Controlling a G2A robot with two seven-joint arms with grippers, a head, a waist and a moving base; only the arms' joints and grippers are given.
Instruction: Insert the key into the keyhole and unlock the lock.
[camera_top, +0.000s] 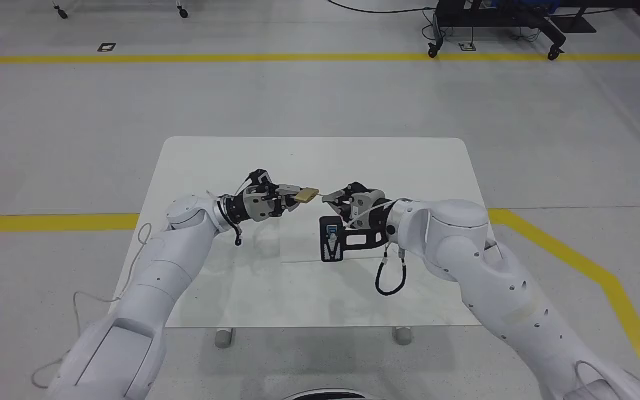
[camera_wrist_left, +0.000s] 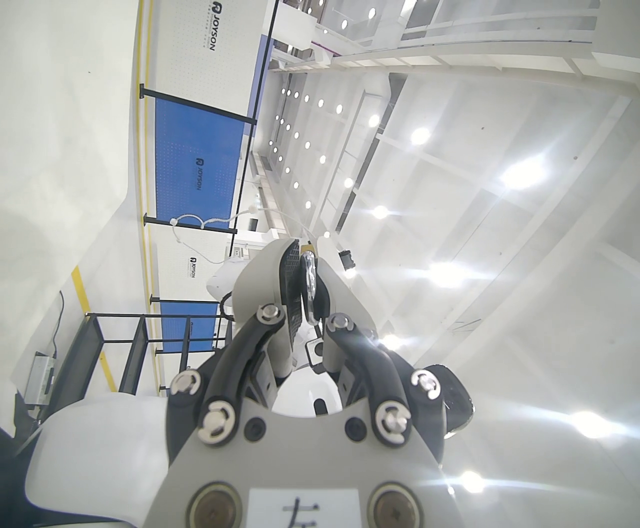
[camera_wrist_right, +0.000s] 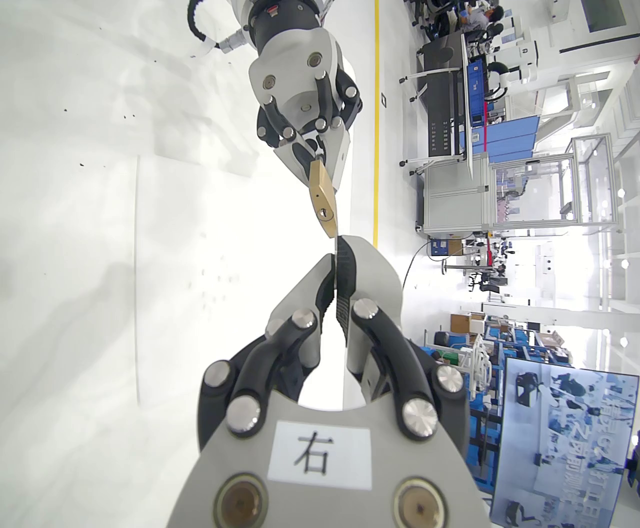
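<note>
Right gripper (camera_wrist_right: 338, 247) hovers just beside the lock's (camera_wrist_right: 322, 197) keyhole edge.

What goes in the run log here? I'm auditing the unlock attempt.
left gripper: shut on lock | right gripper: shut, tips at lock's edge | keyhole: visible, empty

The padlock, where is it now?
Top view: the padlock is above the middle of the table, held in the left gripper, close to the right gripper.
</note>
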